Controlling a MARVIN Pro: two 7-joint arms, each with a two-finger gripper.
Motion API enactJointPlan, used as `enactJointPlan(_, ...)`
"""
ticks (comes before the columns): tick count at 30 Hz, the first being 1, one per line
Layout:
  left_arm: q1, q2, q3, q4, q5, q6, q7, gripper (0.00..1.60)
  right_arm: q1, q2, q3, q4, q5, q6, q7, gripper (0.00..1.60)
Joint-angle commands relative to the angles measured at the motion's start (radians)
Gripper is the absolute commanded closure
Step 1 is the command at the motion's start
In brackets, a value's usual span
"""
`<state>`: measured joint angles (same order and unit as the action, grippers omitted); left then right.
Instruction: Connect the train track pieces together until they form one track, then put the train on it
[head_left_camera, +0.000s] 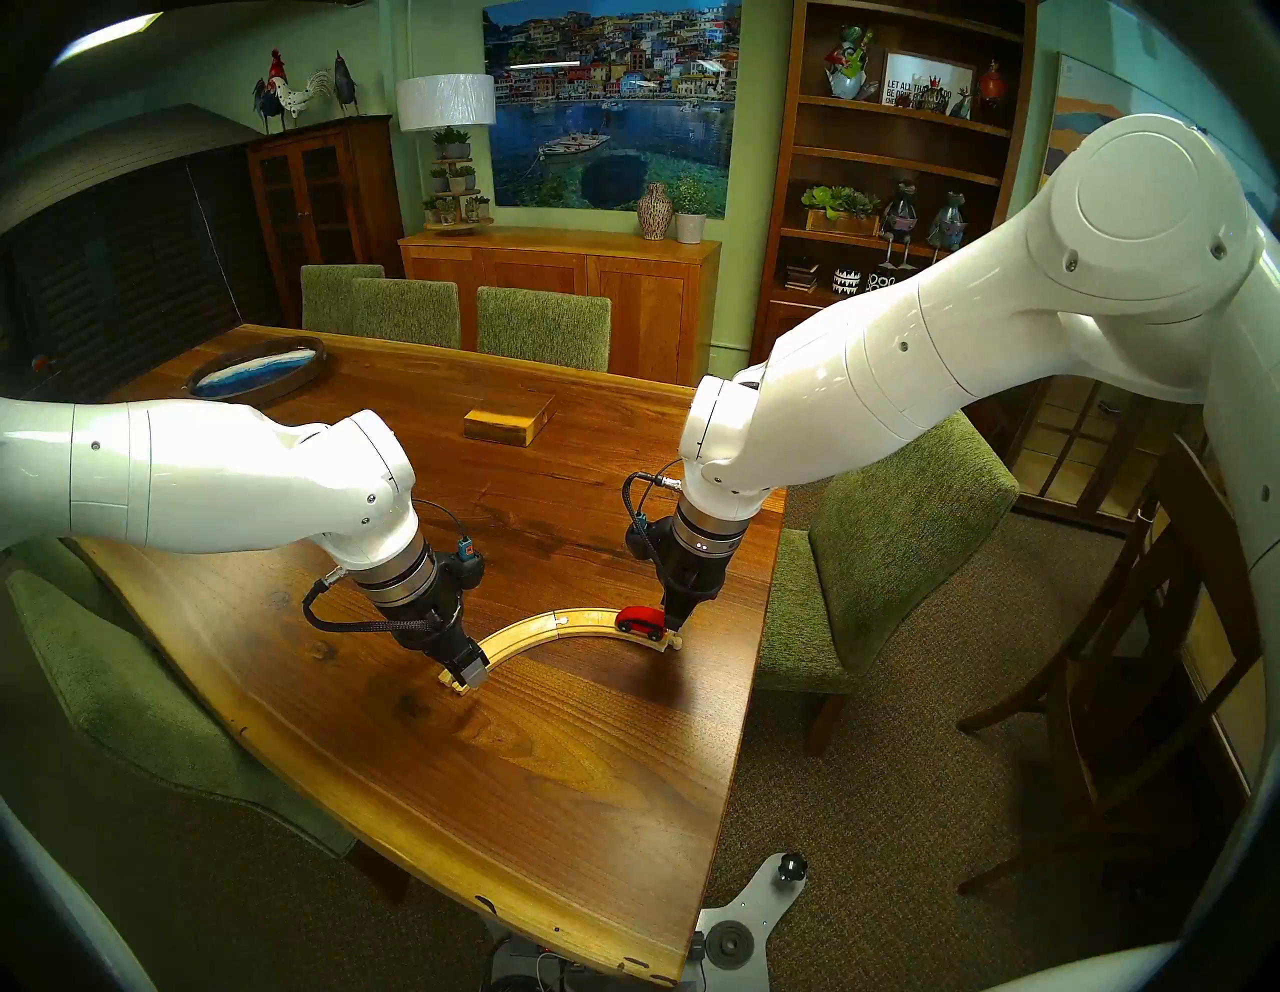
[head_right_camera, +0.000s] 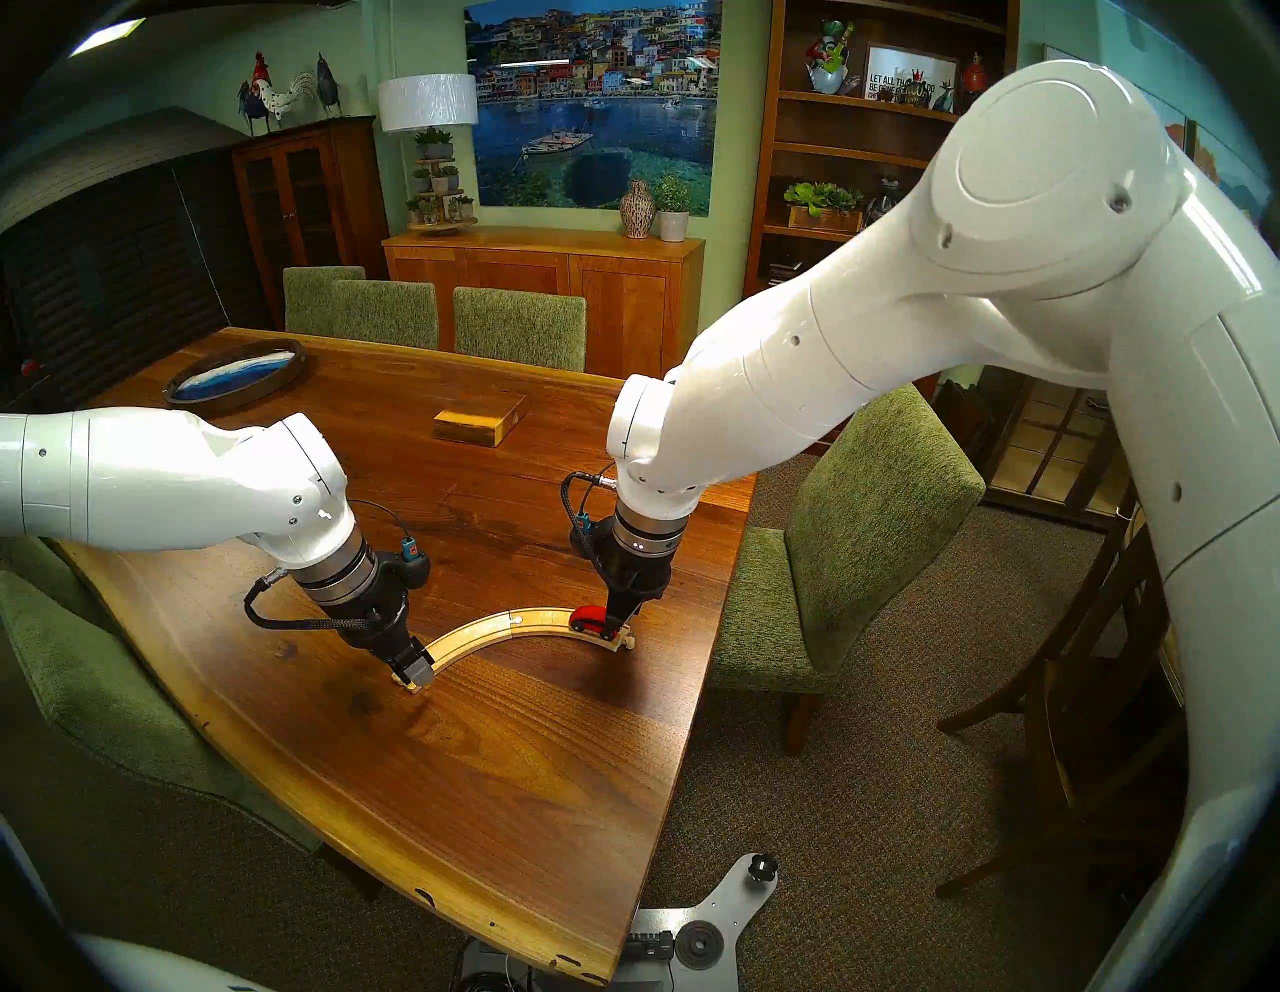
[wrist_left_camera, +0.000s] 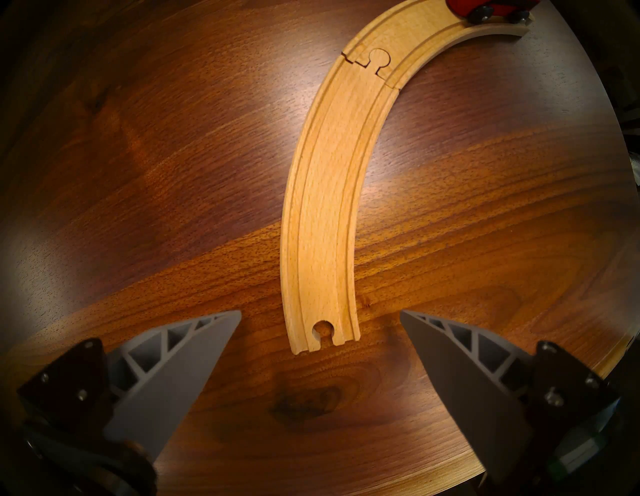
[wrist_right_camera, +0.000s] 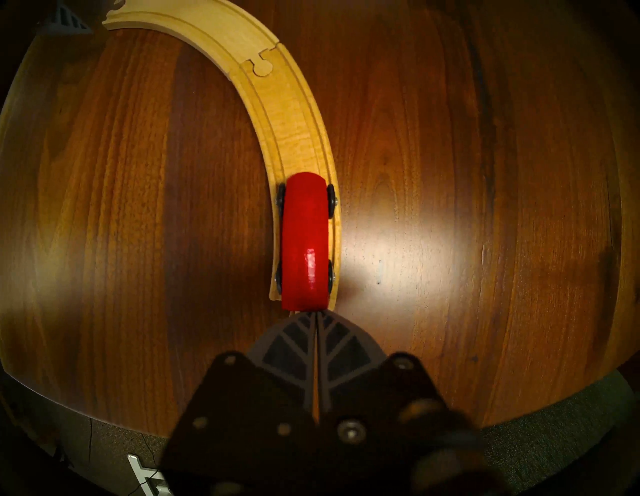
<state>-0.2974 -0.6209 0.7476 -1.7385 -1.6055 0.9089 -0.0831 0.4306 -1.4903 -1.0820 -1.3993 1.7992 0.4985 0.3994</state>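
A: Right wrist view, nearest first: the right gripper (wrist_right_camera: 317, 317) has its fingers pressed together on nothing, just behind the red train (wrist_right_camera: 304, 239).

B: And the train?

A: On the track (wrist_right_camera: 294, 138), wheels over both grooves, near that end.

B: Are the pieces joined?

A: Yes, peg seated in socket. At the other end the left gripper (wrist_left_camera: 320, 313) hangs wide open, holding nothing, over the table (head_left_camera: 554, 762).

B: So it looks finished; only pushing the train along the track seems left.
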Motion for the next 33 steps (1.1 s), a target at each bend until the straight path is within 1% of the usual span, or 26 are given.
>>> enactJointPlan(1,-0.029,0.000,-0.021,-0.002,-0.002,0.000,0.001,0.00,0.009,-0.009,0.010,0.031,-0.006,-0.002,0.011,1.60)
enactJointPlan(7,-0.029,0.000,-0.021,-0.002,-0.002,0.000,0.001,0.00,-0.005,-0.025,0.016,0.058,-0.011,-0.005,0.030,1.60)
enactJointPlan(13,-0.029,0.000,-0.021,-0.002,-0.002,0.000,0.001,0.00,-0.024,-0.057,0.025,0.095,-0.018,-0.003,0.056,1.60)
enactJointPlan(27,-0.028,0.000,-0.021,-0.002,-0.002,0.000,0.001,0.00,-0.067,-0.114,0.031,0.206,-0.043,-0.009,0.124,1.60)
enactJointPlan(33,-0.028,0.000,-0.021,-0.002,-0.002,0.000,0.001,0.00,-0.091,-0.134,0.034,0.257,-0.054,-0.023,0.155,1.60)
